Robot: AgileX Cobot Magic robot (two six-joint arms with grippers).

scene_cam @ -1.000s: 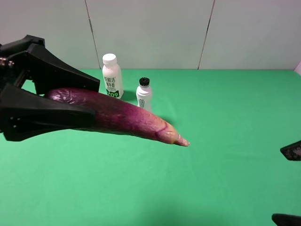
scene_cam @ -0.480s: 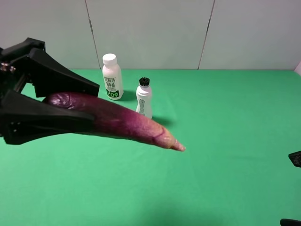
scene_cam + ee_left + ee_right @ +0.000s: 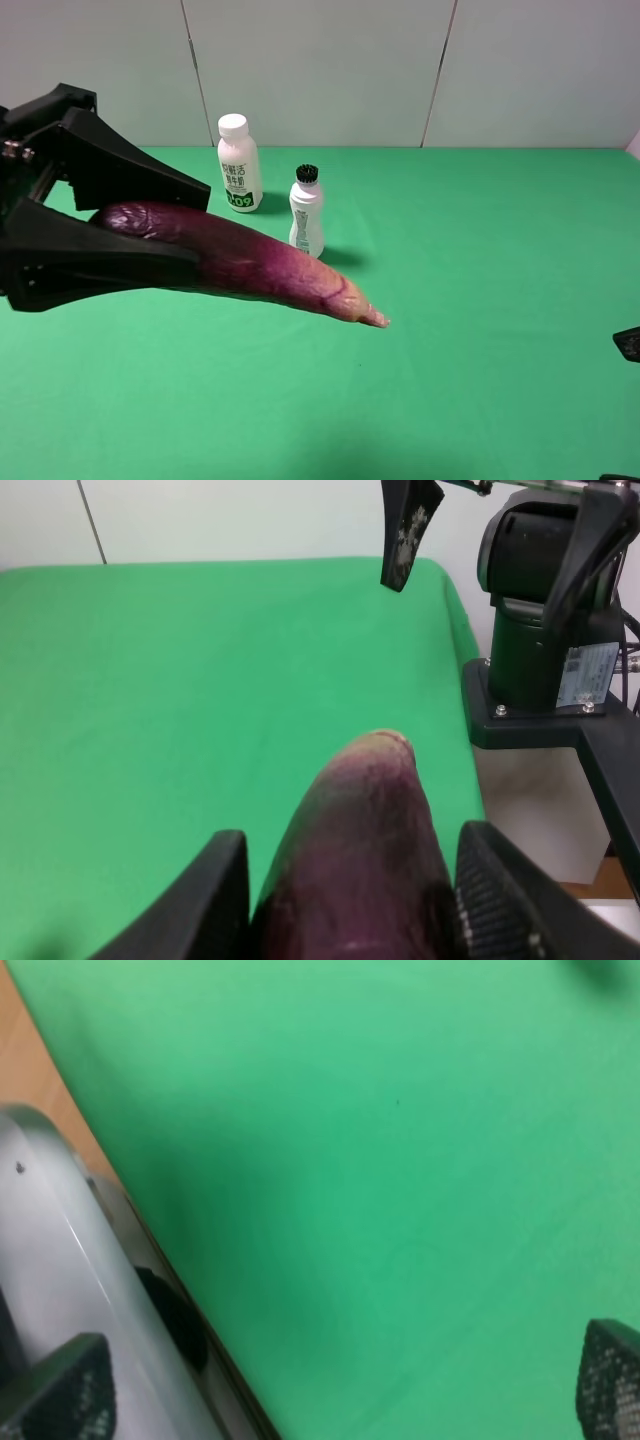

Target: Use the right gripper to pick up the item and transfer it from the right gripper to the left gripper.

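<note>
My left gripper [image 3: 198,228] is shut on the item, a long dark-purple eggplant [image 3: 280,270]. It holds the thick end in the air at the left, and the pale tip points down to the right over the green table. In the left wrist view the eggplant [image 3: 365,810] sits between the two fingers [image 3: 225,900]. My right gripper [image 3: 335,1385] is open and empty, its jaws spread wide over bare green cloth. In the high view only its two fingertips [image 3: 630,343] show at the right edge. One of its fingers [image 3: 408,530] also shows in the left wrist view.
A white bottle with a white cap [image 3: 239,162] and a smaller white bottle with a black cap [image 3: 306,210] stand at the back behind the eggplant. The green cloth [image 3: 480,250] covers the table. The right arm's base [image 3: 545,610] stands off the table's right edge.
The eggplant's tip has dipped lower and drifted a little left in the left gripper. The right gripper has drawn back toward the right edge, almost out of the high view.
</note>
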